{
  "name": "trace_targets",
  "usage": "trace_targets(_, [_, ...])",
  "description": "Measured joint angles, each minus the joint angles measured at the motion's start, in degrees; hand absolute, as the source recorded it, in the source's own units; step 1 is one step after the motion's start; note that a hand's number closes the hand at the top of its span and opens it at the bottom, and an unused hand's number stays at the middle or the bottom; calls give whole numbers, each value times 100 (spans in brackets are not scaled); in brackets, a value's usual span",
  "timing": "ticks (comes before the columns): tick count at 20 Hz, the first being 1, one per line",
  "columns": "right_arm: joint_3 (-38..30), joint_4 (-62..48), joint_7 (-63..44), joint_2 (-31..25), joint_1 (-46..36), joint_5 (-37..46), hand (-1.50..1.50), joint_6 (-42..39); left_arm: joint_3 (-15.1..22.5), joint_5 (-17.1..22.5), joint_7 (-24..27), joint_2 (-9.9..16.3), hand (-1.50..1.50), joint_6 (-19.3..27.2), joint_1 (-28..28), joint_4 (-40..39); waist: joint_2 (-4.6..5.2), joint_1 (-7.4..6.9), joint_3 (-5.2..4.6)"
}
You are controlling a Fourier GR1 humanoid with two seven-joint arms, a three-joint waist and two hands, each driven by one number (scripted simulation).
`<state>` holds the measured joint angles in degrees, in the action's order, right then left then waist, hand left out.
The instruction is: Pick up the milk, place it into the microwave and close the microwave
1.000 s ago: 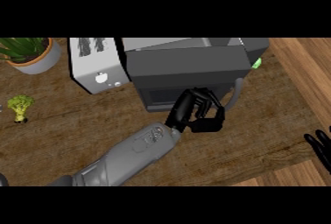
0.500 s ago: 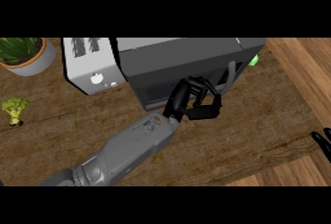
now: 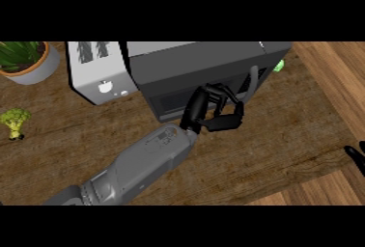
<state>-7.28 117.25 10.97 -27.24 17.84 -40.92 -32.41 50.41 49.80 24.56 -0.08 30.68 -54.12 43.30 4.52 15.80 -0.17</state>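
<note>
- Head view, starting far left: a potted plant point(image 3: 27, 65) sits in the top corner of the wooden counter point(image 3: 285, 140), green leaves over a pale pot.
- Just below it, near the left edge, a small head of broccoli point(image 3: 14, 121) stands on its own, well apart from everything else.
- Moving right, a pale toaster point(image 3: 96, 72) with dark slots on top, tucked right beside the microwave.
- Now the microwave point(image 3: 206, 60), dark and boxy, filling the top middle. Its door point(image 3: 167, 99) faces the lower edge and looks flush with the body, with the pale handle point(image 3: 252, 79) running down its right side.
- The milk is out of sight, and I cannot tell where it is.
- Here's the action: the grey left forearm point(image 3: 143, 164) comes up from the lower left, and the left hand point(image 3: 212, 113) is right at the door's front, just left of the handle. Its fingers are curled over, thumb tucked beneath, and nothing shows inside them.
- Past the handle, a small bright green patch point(image 3: 279, 65) peeks out at the microwave's right corner, too little of it to say what it is.
- Far right edge: a sliver of the right hand point(image 3: 354, 157), well away from the microwave. Open or closed, I cannot tell.
</note>
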Motion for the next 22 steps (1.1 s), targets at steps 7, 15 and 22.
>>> trace_targets(7, [94, 180, -82, -86, -19, -184, -150, -105, 53, 219, 310, 2, 150, 122, 8, -39, 4, 48, 0])
trace_targets(15, [119, 272, -182, -214, -74, -318, -150, -168, 112, 429, 615, 2, 150, 229, 4, -64, 25, 82, 3])
trace_targets(22, [128, 360, -252, -288, -69, -440, -150, -187, 142, 613, 826, 2, 150, 308, 6, -97, 25, 127, 5])
